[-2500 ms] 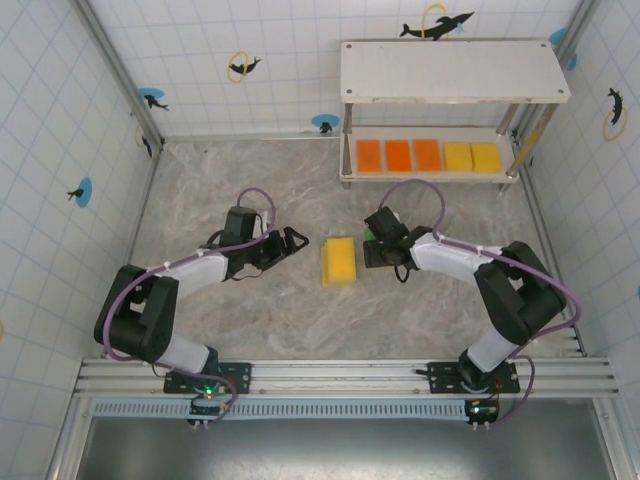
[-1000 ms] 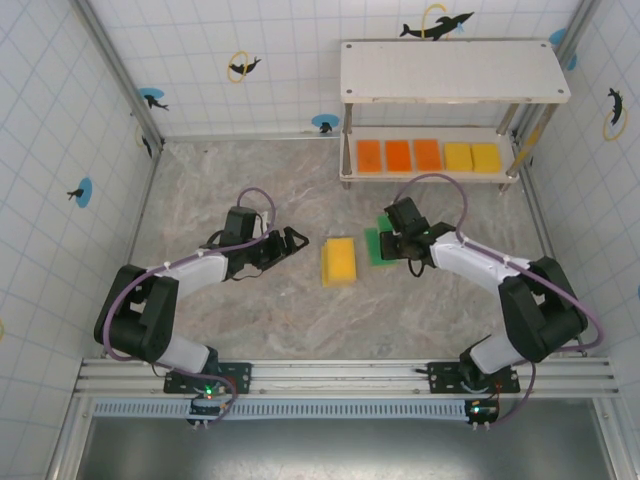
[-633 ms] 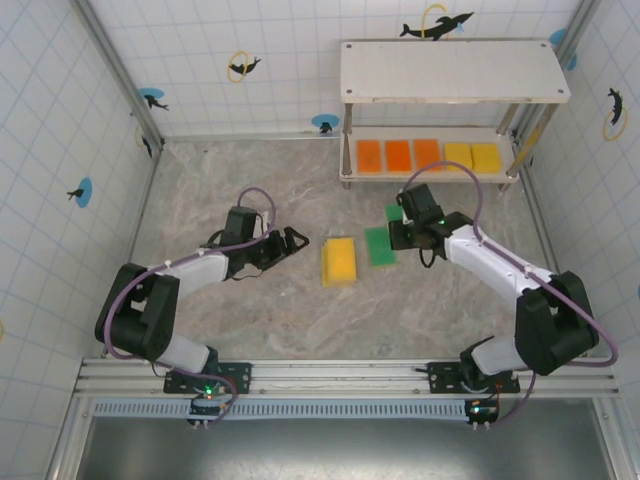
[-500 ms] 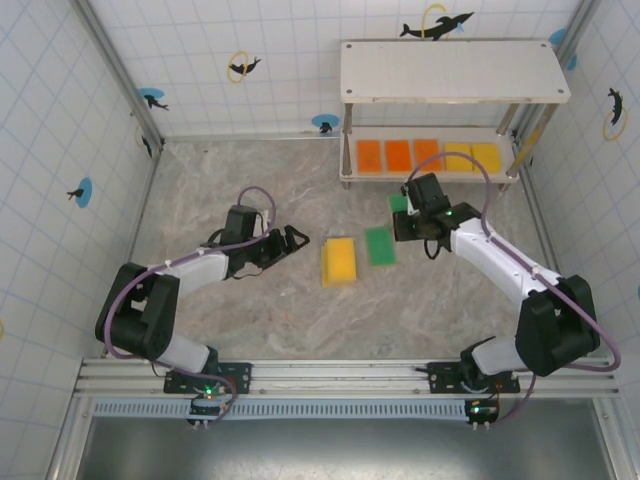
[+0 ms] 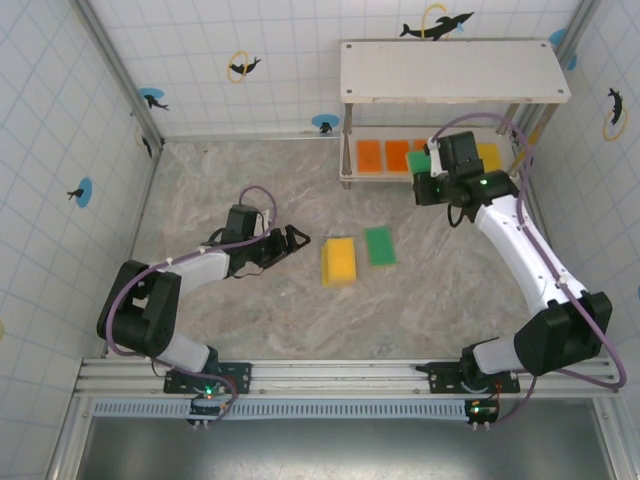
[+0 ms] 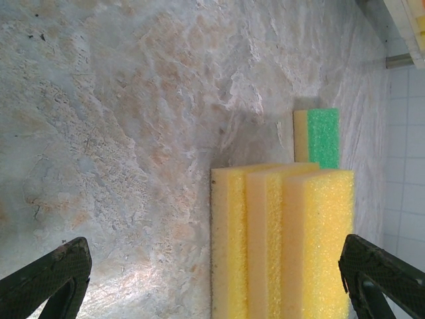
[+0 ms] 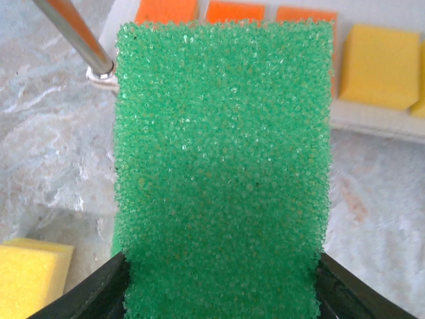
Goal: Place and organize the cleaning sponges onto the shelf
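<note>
The right hand (image 5: 428, 172) is clamped on a green sponge (image 7: 222, 166), held just in front of the lower board of the shelf (image 5: 455, 72), where orange sponges (image 5: 370, 154) lie in a row. The left hand (image 5: 288, 241), jaws apart, hovers near the yellow sponges (image 5: 339, 261) and a green-faced sponge (image 5: 380, 245) on the counter (image 5: 250, 180).

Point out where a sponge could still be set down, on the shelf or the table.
Free: the shelf's top board, all bare; the table left of the shelf, beyond the left arm. Crowded: the lower board, lined with orange sponges and yellow sponges, the held green sponge in front of it.
</note>
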